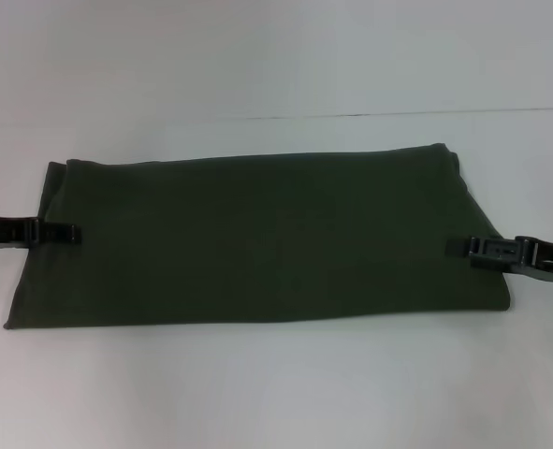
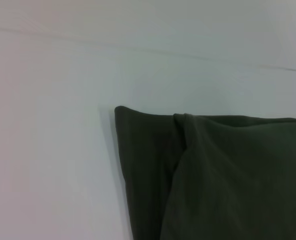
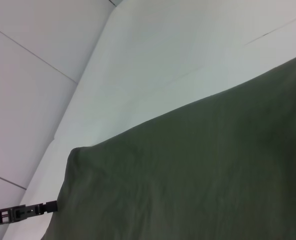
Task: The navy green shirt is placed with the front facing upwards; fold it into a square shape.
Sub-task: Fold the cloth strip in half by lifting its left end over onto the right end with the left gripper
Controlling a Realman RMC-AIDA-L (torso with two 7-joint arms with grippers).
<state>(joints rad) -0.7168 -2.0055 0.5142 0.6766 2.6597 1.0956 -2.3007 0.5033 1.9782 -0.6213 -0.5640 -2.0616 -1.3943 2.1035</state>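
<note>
Head view: smooth rectangular shirt fold

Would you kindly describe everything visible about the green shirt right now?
The navy green shirt lies flat on the white table, folded into a wide rectangle with plain dark olive fabric up; no lettering shows. It looks like soft cotton, with layered edges at its left end. The left gripper meets its left edge and the right gripper its right edge, both at mid-height.

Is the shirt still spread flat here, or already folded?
Folded: the navy green shirt is a wide rectangle, no sleeves or lettering showing, layers overlapping at its corner. Not yet square.
</note>
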